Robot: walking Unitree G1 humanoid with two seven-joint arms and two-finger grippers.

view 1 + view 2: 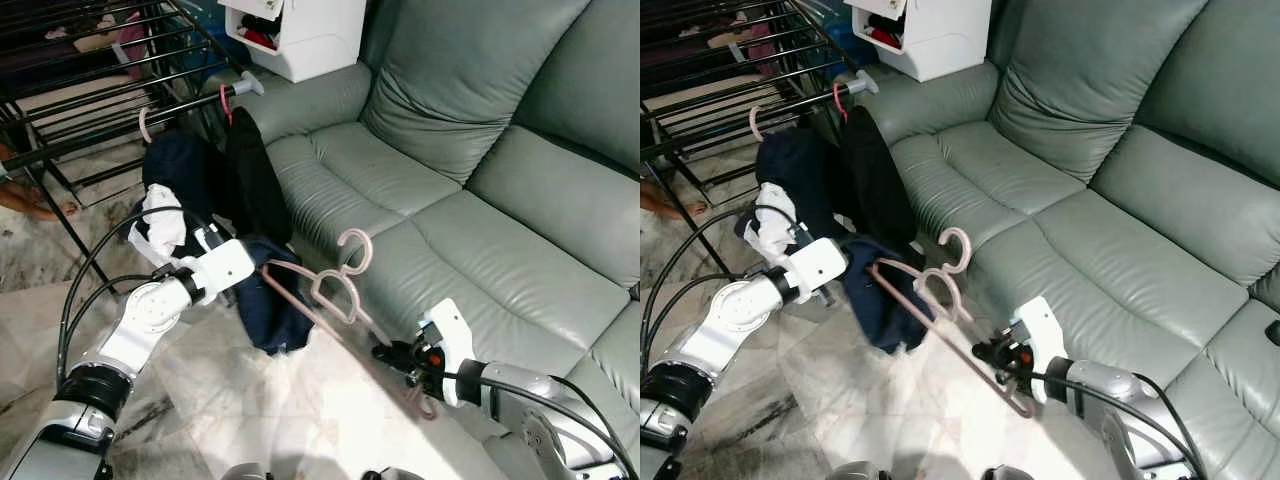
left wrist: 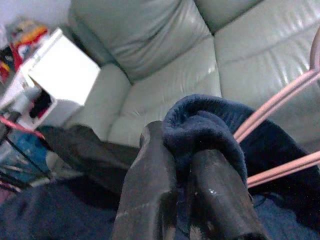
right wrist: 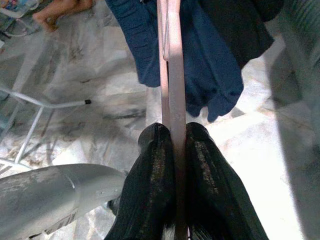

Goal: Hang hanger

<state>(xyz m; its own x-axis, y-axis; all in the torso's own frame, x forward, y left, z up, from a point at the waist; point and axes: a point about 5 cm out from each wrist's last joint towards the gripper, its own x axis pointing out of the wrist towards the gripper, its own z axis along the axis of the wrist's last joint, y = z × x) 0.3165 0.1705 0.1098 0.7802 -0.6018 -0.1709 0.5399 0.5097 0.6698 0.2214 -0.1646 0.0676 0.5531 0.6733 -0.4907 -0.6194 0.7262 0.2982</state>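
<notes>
Right wrist view: right gripper [image 3: 172,137] jaws pinching one pink hanger [image 1: 335,290] before sofa [image 1: 480,200]. Left gripper [image 2: 182,160] jaws pinching one navy garment [image 1: 270,300], beside drying rack [image 1: 90,90].

Drying rack [image 1: 90,60] left of sofa [image 1: 480,180]; box [image 1: 300,35] on armrest.

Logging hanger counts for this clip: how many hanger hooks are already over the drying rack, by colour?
Pink hook: 1
Red hook: 1
Total on the drying rack: 2
</notes>
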